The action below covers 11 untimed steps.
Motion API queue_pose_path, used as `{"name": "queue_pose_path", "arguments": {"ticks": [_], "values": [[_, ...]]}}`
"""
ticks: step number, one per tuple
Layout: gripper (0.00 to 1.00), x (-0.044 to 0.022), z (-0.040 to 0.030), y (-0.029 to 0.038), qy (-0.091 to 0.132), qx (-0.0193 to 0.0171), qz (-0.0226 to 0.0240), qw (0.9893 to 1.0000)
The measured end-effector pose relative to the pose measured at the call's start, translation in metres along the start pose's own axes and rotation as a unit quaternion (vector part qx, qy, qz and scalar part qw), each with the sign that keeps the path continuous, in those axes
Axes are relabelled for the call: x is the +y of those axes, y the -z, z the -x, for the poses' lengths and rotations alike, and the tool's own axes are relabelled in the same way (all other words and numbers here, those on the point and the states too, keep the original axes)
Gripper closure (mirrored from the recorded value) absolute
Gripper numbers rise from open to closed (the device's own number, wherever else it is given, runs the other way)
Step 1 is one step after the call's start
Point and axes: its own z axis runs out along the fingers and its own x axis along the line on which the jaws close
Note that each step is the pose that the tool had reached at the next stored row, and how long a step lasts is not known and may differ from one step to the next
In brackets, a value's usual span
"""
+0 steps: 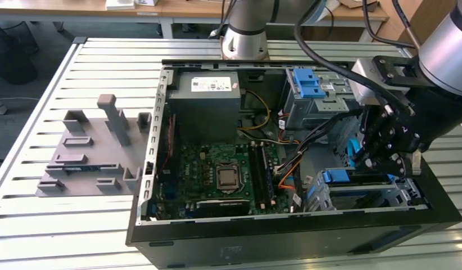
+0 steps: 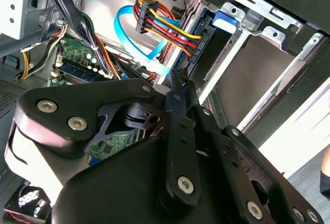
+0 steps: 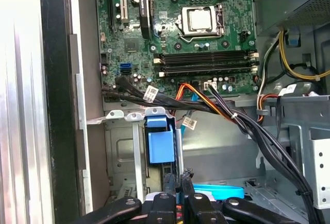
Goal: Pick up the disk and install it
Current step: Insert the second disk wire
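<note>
Disk first: the flat dark hard drive in its blue plastic carrier point(image 1: 366, 181) looks to be sitting edge-up inside the grey metal drive bay with the blue latch point(image 3: 124, 152), directly under the hand point(image 1: 388, 166). In the second wrist view its dark side point(image 2: 209, 49) runs just beyond the fingertips. The hand's black fingers are pressed together, and I see nothing pinched between them in the first wrist view point(image 3: 180, 180). My read is that it is poised over the slot to seat the drive rather than carry it. A bundle of red, yellow and orange cables point(image 2: 160, 28) hangs just beside the hand, near the bay mouth. Further out, the open black computer case point(image 1: 291, 242) holds the green motherboard point(image 1: 216, 174) and the large grey power-supply box point(image 1: 204, 104). The case lies on the slatted metal tabletop point(image 1: 66, 236).
</note>
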Motion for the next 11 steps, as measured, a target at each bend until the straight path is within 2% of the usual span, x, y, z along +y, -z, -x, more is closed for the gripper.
{"name": "queue_pose_path", "arguments": {"ticks": [11], "values": [[0.84, -0.0021, -0.0015, -0.0041, 0.000, 0.0001, 0.0000, 1.0000]]}}
